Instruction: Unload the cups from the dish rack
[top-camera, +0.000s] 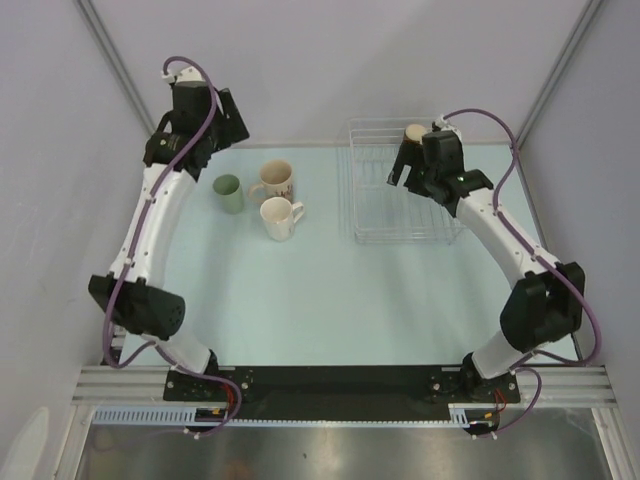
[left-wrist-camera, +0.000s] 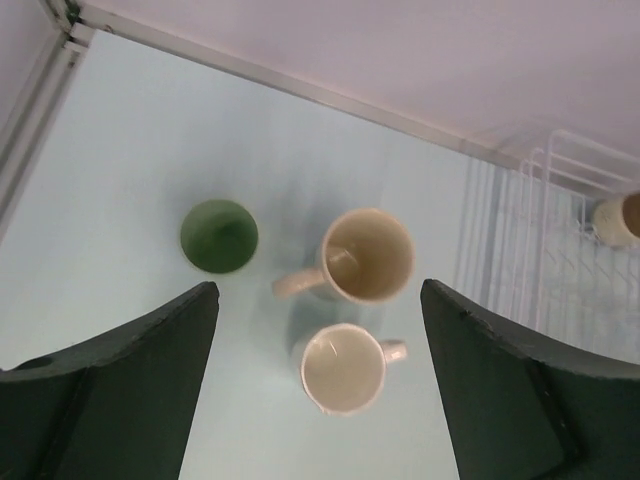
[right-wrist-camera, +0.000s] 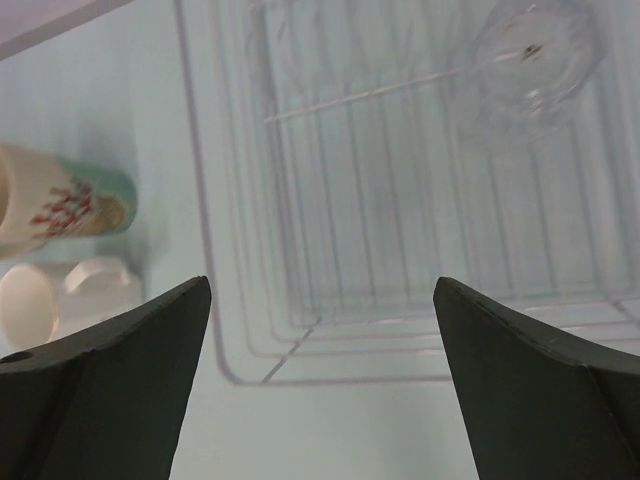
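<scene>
Though raised well above the far left of the desk, gaping wide and gripping nothing at the left pincer. Directly below its wrist camera, upright and mouth-up on the desk: pale green cup furthest left; cream printed mug near it, handle turned leftward; white handled mug on the near side of the cream one, close by without visibly touching, handle pointing right. All three outside the dish rack, standing apart from its left side.

Over on the right, hovering above the rack with the right pincer, likewise spread wide, nothing held, only a clear glass, thin white wire and pale desk underneath. At the left edge of that wrist view, the cream mug's red and green print and part of the white mug, both beyond the rack's rim.

Left in the rack, at its far corner just beside the right wrist: brown tan-based cup, upside down. Visible again behind the wire at the right edge of the left wrist view.
</scene>
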